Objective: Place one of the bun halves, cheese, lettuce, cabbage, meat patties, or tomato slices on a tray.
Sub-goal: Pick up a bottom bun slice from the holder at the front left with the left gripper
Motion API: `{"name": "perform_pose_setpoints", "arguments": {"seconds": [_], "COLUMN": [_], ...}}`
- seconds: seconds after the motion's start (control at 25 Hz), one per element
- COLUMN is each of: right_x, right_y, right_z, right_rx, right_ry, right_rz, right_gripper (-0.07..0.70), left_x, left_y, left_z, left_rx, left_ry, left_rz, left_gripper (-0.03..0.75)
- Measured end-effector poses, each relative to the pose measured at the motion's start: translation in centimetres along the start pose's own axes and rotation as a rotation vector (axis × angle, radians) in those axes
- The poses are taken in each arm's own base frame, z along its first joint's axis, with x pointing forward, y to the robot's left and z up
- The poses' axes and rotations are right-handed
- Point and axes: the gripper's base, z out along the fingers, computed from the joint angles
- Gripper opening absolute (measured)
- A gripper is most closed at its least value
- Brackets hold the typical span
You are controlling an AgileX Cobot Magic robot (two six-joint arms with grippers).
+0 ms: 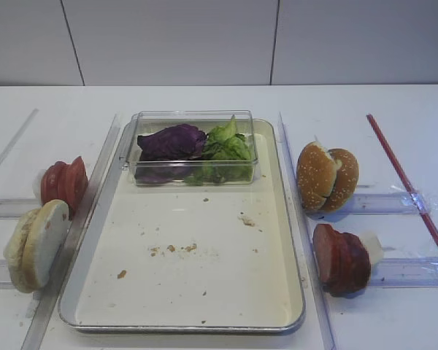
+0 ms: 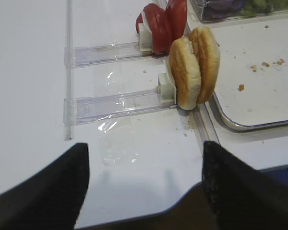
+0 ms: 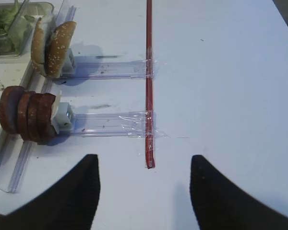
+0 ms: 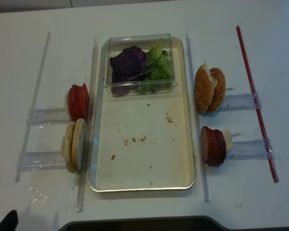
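The cream tray [image 1: 204, 281] lies in the middle with only crumbs on its bare part. Purple cabbage [image 1: 171, 141] and green lettuce [image 1: 228, 147] sit in a clear box at its far end. Left of the tray stand tomato slices [image 1: 64, 185] and pale bun halves [image 1: 36, 244], both on edge. To the right are sesame bun halves [image 1: 327, 179] and meat patties [image 1: 341, 259]. No cheese shows in any view. My left gripper [image 2: 145, 145] is open over bare table, short of the pale bun halves [image 2: 194, 67]. My right gripper [image 3: 144, 158] is open and empty, right of the patties [image 3: 26, 117].
The clear plastic box [image 1: 193, 177] takes up the tray's back end. Clear plastic rails [image 1: 95, 193] run along both long sides of the tray, with short holders [image 3: 110, 123] behind each stack. A red strip [image 1: 405, 179] lies at the far right. The table's front edge [image 2: 192, 196] is close below the left gripper.
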Motion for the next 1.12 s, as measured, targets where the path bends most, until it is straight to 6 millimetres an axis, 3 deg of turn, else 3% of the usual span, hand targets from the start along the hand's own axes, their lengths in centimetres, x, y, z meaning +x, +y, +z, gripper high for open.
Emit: {"name": "perform_pose_setpoints", "arguments": {"seconds": [1.12], "right_x": [0.00], "right_y": [0.00], "right_z": [0.00], "right_rx": [0.000], "right_ry": [0.000], "right_rz": [0.000], "right_gripper": [0.430], "left_x": [0.00], "left_y": [0.00], "left_z": [0.00], "left_rx": [0.000], "left_ry": [0.000], "left_rz": [0.000], "left_gripper": [0.471]}}
